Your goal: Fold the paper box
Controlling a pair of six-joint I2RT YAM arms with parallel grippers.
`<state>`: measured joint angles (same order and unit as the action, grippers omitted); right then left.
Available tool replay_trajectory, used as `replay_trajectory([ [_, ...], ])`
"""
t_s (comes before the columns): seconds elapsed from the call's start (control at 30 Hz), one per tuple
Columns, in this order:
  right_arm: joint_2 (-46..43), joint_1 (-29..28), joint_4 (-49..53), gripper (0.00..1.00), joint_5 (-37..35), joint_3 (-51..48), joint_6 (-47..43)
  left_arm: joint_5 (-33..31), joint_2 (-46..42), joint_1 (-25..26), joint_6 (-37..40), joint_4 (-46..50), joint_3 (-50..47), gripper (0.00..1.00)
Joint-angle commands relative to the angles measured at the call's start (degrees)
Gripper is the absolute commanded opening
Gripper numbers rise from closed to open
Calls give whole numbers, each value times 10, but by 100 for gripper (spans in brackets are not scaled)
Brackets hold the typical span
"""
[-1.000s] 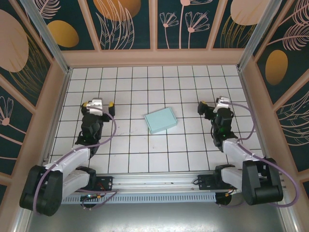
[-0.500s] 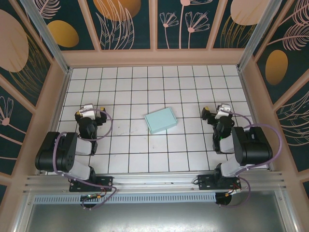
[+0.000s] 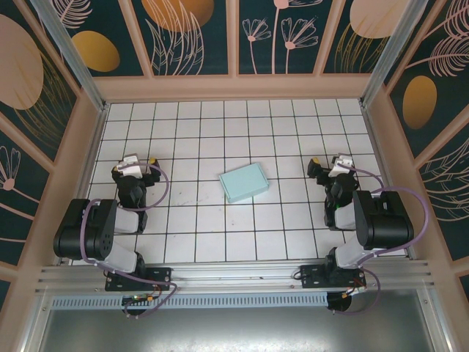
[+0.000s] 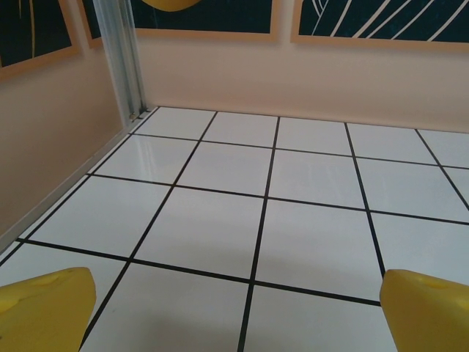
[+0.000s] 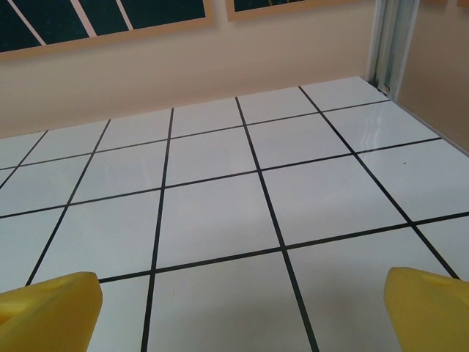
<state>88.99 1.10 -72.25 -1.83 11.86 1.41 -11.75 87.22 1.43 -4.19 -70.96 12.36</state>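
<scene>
The paper box is a small shallow pale mint-blue rectangle lying slightly askew on the white tiled table in the middle of the top view. My left gripper rests well to its left, about three tiles away, folded back over its arm. Over on the other side, my right gripper sits about two tiles from the box. Both stand open with nothing between them: yellow fingertips sit at the far corners of the left wrist view, and yellow fingertips likewise in the right wrist view, with bare tiles between.
Beige walls with dark floral panels enclose the tiled table on three sides. A metal corner post stands ahead of the left gripper and another post ahead of the right.
Both arms have folded back toward their bases, drawing the grippers away from the box. The box has not moved.
</scene>
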Motion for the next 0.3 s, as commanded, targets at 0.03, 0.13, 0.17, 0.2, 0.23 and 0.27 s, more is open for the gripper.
replay_trajectory([
  [0.03,1,4,-29,99,1,7,-2,15,-1,-3,-3,-21,12,99],
  [0.13,1,3,-29,99,1,7,-2,15,0,-3,-4,-19,11,99],
  [0.17,1,3,-29,99,1,6,-1,15,-1,-3,-4,-19,12,99],
  [0.2,1,3,-29,99,1,7,-2,15,-1,-3,-4,-20,12,99],
  [0.23,1,3,-29,99,-1,5,-2,15,-2,-3,-3,-21,11,99],
  [0.27,1,2,-30,99,0,6,-1,15,-3,-3,-3,-22,10,99],
])
